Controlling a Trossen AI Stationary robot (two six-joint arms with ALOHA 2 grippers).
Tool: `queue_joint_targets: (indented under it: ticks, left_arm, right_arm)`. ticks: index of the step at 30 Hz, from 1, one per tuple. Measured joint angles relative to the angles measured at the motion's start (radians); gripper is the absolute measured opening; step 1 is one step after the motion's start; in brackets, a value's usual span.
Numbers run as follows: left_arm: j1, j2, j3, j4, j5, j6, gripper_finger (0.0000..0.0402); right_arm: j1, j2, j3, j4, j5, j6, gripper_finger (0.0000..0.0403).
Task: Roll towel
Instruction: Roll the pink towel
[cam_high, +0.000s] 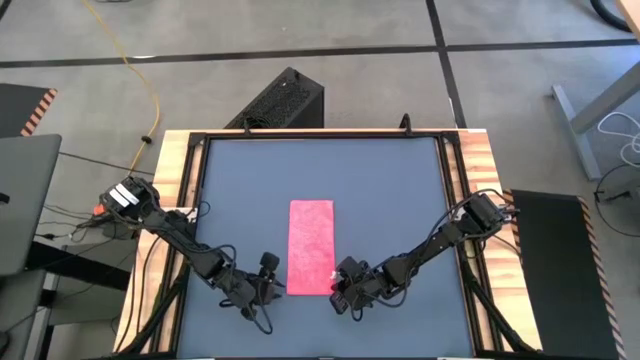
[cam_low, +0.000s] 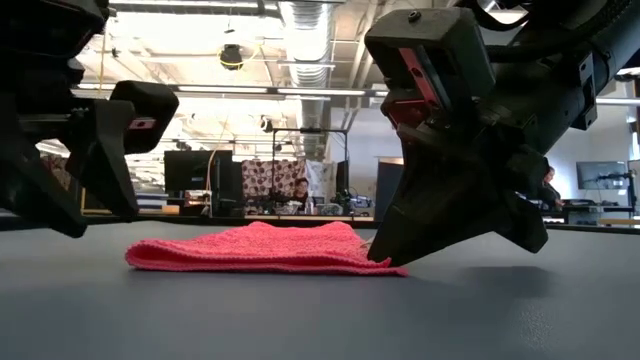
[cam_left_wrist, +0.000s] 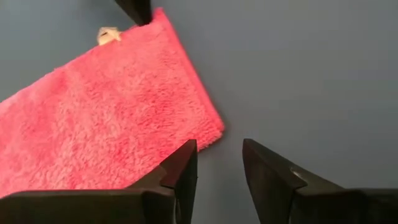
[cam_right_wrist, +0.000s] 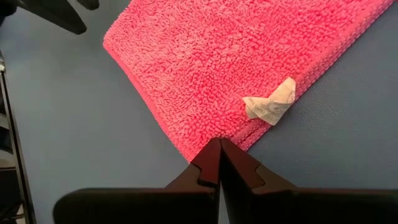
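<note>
Pink towel (cam_high: 311, 247) lies flat as a folded long strip in the middle of the dark grey mat (cam_high: 400, 180), which covers the counter (cam_high: 172, 160); light wood edges show on both sides, with a black frame round the mat. A small pale tag (cam_right_wrist: 271, 104) sticks out at the towel's edge near one corner.

Left tool (cam_high: 268, 287) sits low, just beside the towel's near left corner. In the left wrist view its two dark fingers (cam_left_wrist: 180, 171) stand apart with a plain gap of bare mat between them; one tip is right at the towel's edge, nothing is held between them.

Right tool (cam_high: 338, 287) is at the towel's near right corner. In the right wrist view its fingers are pressed together with no gap, tips touching the towel's corner; whether any cloth is pinched between them cannot be told. In the low view the tip comes down onto the mat at the towel's corner.

Towel sits slightly puffed on the mat in the low view.

Room: grey concrete floor with dark lines, a yellow cable (cam_high: 140, 70) running across it, a black perforated box (cam_high: 283, 98) behind the counter, a laptop-like grey slab (cam_high: 22, 200) to the left. Low view shows an open workshop with ceiling ducts, strip lights, monitors and a seated person (cam_low: 299, 190) far back.
</note>
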Motion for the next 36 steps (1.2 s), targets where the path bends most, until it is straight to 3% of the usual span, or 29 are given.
queue_joint_targets:
  ticks: [5,11,16,22,27,36]
  left_arm:
    - [0.0,0.0,0.0,-0.011,0.031,0.079,0.0119]
    - [0.003,0.0,0.0,-0.013,-0.069,0.262,0.0119]
    - [0.002,0.0,0.0,-0.014,-0.072,0.397,0.0119]
    - [-0.002,0.106,0.04,-0.031,-0.106,0.427,0.0118]
    - [-0.021,0.222,0.142,-0.065,-0.254,0.502,0.0118]
    - [-0.01,0.218,0.15,-0.1,-0.19,0.448,0.0118]
  right_arm:
    - [0.0,0.0,0.0,0.0,0.005,0.001,0.0036]
    - [0.0,0.0,0.0,0.0,0.01,0.0,0.0036]
    - [0.0,0.0,0.0,0.0,0.013,0.0,0.0036]
    - [0.0,0.0,0.0,0.0,0.026,0.006,0.0036]
    - [0.0,0.002,0.0,0.001,0.03,0.024,0.0036]
    - [-0.002,0.002,0.0,0.0,0.031,0.024,0.0036]
